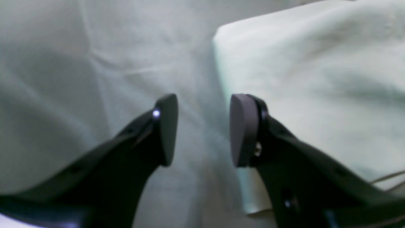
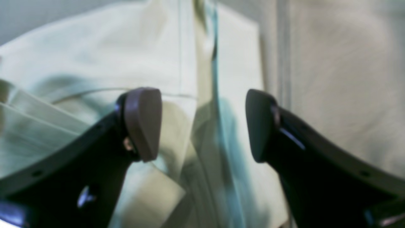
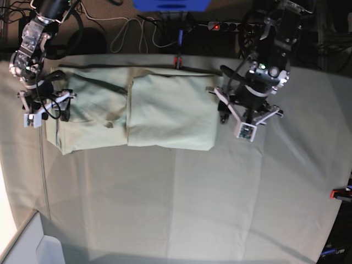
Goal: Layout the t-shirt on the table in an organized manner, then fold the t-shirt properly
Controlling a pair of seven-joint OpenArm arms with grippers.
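The pale mint-green t-shirt (image 3: 165, 107) lies flat at the back of the table (image 3: 181, 203), with a fold line near its middle. My left gripper (image 3: 221, 114) is open at the shirt's right edge. In the left wrist view the gripper (image 1: 204, 129) straddles that edge of the shirt (image 1: 310, 79), empty. My right gripper (image 3: 56, 111) is open over the shirt's left end. In the right wrist view the gripper (image 2: 201, 125) hangs above layered folds of the shirt (image 2: 95, 57), holding nothing.
Red-orange clamps sit at the back edge (image 3: 177, 59) and the right edge (image 3: 341, 192). Cables and a power strip (image 3: 225, 26) lie behind the table. A white box (image 3: 49, 250) is at the front left corner. Grey table cloth (image 1: 79, 79) lies beside the shirt.
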